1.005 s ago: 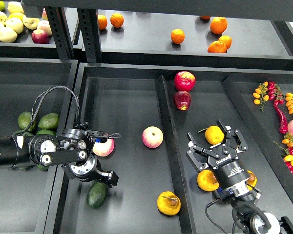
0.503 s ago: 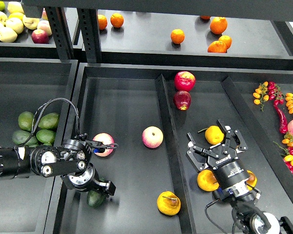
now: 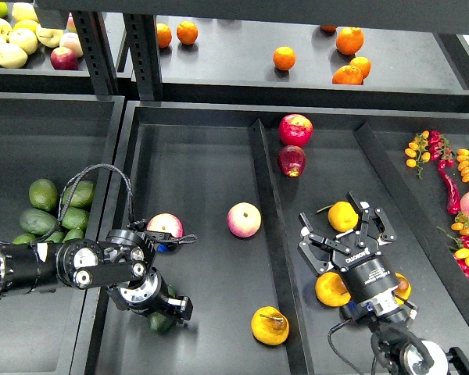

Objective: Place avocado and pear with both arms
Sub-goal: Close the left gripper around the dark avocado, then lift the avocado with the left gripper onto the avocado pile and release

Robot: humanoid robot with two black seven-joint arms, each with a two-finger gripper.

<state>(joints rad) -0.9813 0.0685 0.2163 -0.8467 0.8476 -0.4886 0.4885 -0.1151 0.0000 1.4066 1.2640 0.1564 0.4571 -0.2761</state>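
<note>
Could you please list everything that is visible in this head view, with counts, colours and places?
avocado: 1, dark green, middle tray, mostly hidden under the left gripper
pear: 1, yellow-orange, middle tray front
avocados: about 7, green, left tray
blushed apples: 2, pink-yellow, middle tray
red apples: 2, red, right tray's far end
yellow fruits: at least 2, yellow-orange, right tray by the right gripper
oranges: about 7, orange, upper shelf
pale apples: several, yellow-green with one red, upper left shelf
chillies and small tomatoes: many, red and orange, far right
left gripper: 1, black, over the avocado, fingers unclear
right gripper: 1, black, open by a yellow fruit
</note>
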